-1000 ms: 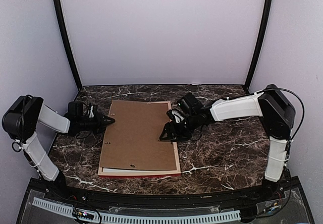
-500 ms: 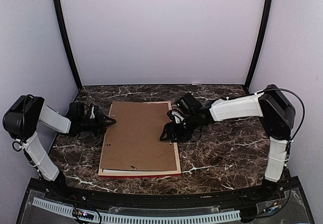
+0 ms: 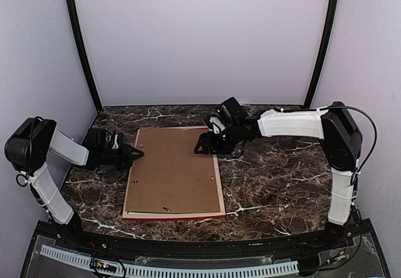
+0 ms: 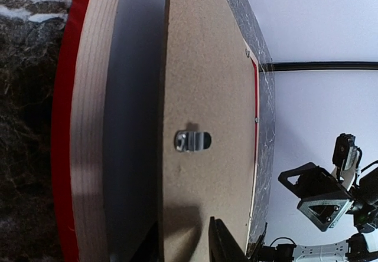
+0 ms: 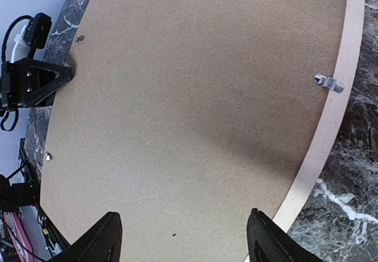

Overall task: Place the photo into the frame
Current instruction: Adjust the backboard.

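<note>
Frame (image 5: pixel 332 114) lying face-down mid-table, backing board (image 3: pixel 172 171) sitting on top.
R gripper (image 3: pixel 202 146) hovering w/ fingers spread wide over board's far-right corner. L gripper (image 3: pixel 136 154) sitting at board's left edge, which is riding raised off frame; can't tell if clamped. Photo hidden.

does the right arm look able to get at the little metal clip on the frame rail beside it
Probably yes: the right gripper is open over the backing board, and the clip on the frame lies bare close beside it, nothing covering it.
</note>
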`<state>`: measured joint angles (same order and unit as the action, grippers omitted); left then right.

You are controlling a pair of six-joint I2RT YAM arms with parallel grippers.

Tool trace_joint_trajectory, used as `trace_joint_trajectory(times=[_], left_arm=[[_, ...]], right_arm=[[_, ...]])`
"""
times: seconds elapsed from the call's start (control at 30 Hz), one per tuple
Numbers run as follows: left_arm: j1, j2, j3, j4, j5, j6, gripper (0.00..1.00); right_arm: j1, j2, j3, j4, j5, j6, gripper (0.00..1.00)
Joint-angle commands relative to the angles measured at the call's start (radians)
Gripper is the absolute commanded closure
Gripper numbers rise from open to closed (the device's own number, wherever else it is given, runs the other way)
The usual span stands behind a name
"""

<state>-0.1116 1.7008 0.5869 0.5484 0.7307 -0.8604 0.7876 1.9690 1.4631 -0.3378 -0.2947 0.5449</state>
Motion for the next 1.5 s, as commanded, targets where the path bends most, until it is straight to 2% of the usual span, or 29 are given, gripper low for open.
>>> trace_joint_trajectory(times=[0.0,0.63,0.97,1.47], left_arm=[[-0.011,0.002,0.029,0.0,0.014,0.02,0.76],[-0.012,0.006,0.027,0.014,-0.022,0.0,0.94],[-0.012,0.007,0.024,0.019,-0.022,-0.002,0.95],[-0.012,0.01,0.024,0.017,-0.019,-0.002,0.95]], right_arm=[[-0.034,0.052,0.041,0.0,0.02,-0.038,0.26],[-0.112,0.179,0.187,0.053,0.056,-0.143,0.26],[-0.129,0.26,0.262,0.041,0.047,-0.229,0.26],[-0.148,0.3,0.293,0.065,0.053,-0.26,0.26]])
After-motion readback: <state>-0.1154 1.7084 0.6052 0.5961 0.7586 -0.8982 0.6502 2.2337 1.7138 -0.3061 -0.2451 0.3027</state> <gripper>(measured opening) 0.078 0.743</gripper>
